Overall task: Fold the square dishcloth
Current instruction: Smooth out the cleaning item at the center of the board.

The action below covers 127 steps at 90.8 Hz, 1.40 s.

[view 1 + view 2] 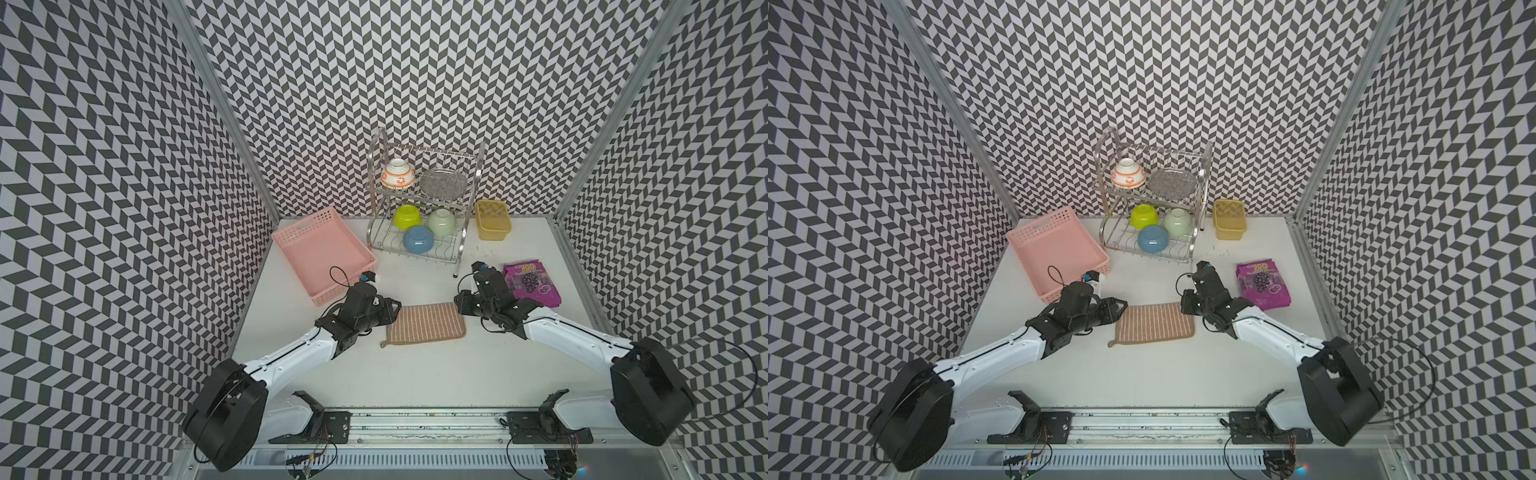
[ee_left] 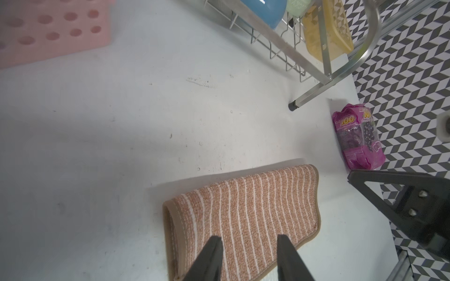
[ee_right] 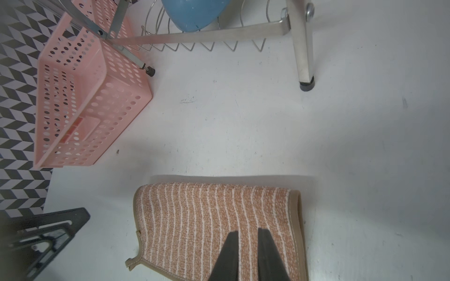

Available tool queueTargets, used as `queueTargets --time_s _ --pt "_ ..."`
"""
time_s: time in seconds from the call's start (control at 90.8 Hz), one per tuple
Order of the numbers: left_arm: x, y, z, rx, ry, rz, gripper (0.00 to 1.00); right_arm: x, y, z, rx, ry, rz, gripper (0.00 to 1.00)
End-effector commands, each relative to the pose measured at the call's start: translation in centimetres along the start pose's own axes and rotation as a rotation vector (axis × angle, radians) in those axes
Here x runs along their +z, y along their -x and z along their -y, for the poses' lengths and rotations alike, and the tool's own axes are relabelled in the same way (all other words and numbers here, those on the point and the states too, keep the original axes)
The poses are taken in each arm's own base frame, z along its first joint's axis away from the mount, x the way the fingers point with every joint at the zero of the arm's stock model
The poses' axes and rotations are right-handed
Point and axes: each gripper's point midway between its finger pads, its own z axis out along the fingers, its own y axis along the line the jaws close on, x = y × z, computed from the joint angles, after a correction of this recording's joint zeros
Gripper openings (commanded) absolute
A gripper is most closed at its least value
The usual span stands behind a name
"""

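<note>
Flagging risk: folded orange-striped terry dishcloth (image 1: 426, 324) lies centre of the white table (image 1: 415, 374), between the arms. Left gripper (image 2: 248, 237) half apart, right gripper (image 3: 248, 230) a narrow slit, neither gripping. A fingertip snagging the pile could drag the top layer open.

Orange white-striped dishcloth (image 1: 424, 324), pink basket (image 1: 320, 249), purple packet (image 1: 531, 284)

The only text that can be read is a large yellow "100" on the purple bag (image 1: 532, 286) in both top views and, on the bag (image 2: 358, 138), in the left wrist view; the smaller print is too blurred to read
</note>
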Motion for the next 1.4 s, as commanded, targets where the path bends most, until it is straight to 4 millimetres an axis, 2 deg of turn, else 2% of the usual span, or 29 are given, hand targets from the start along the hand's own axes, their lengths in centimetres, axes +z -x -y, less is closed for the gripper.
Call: queueTargets --time_s 0.0,0.154,0.397,0.595,0.749,1.046,1.179,1.278,1.388 --pt "1.1 0.6 2.0 0.024 -0.094 0.004 0.37 1.3 0.6 -1.7 -0.027 0.067 0.001 0.17" --pt "3.0 -0.5 0.2 0.013 -0.046 -0.029 0.37 3.2 -0.3 -1.6 -0.015 0.07 -0.039 0.17" --pt "4.2 -1.7 -3.6 -0.013 0.065 -0.043 0.33 5.7 -1.6 0.5 0.009 -0.016 -0.078 0.16" --pt "4.9 -3.1 -6.8 -0.034 0.147 -0.071 0.3 6.7 -1.8 2.2 0.024 -0.065 -0.087 0.16" --pt "5.0 -3.7 -8.1 -0.036 0.185 -0.08 0.3 6.9 -2.1 3.3 0.042 -0.082 -0.096 0.15" --pt "5.5 -3.7 -8.6 -0.029 0.195 -0.084 0.3 5.8 -1.0 6.7 0.096 -0.127 -0.064 0.15" --pt "6.1 -3.1 -7.5 -0.026 0.147 -0.08 0.3 5.2 -0.6 8.4 0.121 -0.143 -0.053 0.15" --pt "6.2 -2.2 -6.5 -0.02 0.119 -0.067 0.31 4.6 0.0 8.9 0.126 -0.151 -0.041 0.15" --pt "5.9 -0.6 -5.1 -0.006 0.093 -0.034 0.38 3.7 0.6 8.9 0.118 -0.158 -0.025 0.16"
